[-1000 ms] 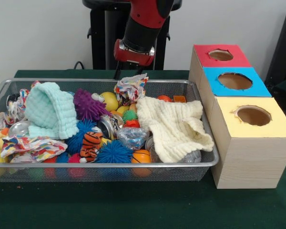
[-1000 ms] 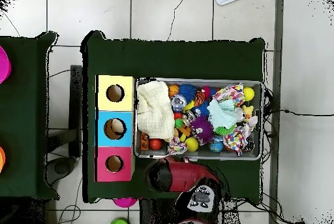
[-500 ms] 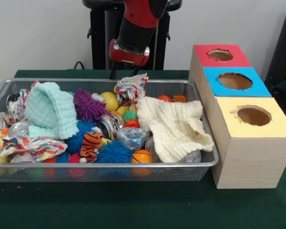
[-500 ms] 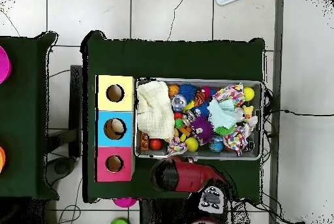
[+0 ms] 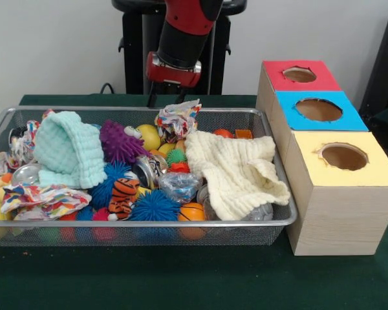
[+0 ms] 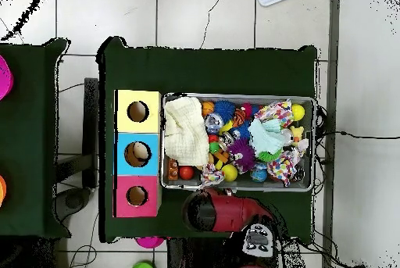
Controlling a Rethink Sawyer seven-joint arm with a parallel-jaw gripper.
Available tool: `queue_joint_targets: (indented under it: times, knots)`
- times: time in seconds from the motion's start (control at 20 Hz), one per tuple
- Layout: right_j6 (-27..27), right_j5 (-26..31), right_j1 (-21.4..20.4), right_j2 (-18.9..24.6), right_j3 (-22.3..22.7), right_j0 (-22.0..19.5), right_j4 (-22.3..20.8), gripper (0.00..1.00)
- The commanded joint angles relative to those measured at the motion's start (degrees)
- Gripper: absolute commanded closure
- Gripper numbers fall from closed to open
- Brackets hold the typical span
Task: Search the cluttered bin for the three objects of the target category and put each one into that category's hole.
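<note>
Wire bin (image 5: 281, 223) on green worktop (image 5: 181, 278) crowded with toys and cloths, three-hole box (image 5: 330, 161) just beside it, gripper (image 5: 166, 98) above bin's far rim, open, target objects not identifiable.

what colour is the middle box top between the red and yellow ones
Blue; the middle box top shows best in the front view.

One wire bin (image 5: 149, 223), two cloths (image 5: 236, 171), three box holes (image 5: 343, 155), two blue spiky balls (image 5: 154, 205).

A cluttered bin (image 6: 315, 141) sits beside a three-holed box (image 6: 137, 153).
</note>
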Motion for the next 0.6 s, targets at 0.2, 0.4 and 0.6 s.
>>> queue_joint_targets:
  times: [0.2, 0.4, 0.6]
  knots:
    - [8.1, -8.4, -4.2, 9.9, -3.5, -3.4, -1.1, 0.0]
    - [8.5, -6.9, -5.1, 10.5, -3.2, -3.6, -0.5, 0.0]
    - [8.6, -6.7, -5.4, 11.3, -2.3, -4.5, -0.4, 0.0]
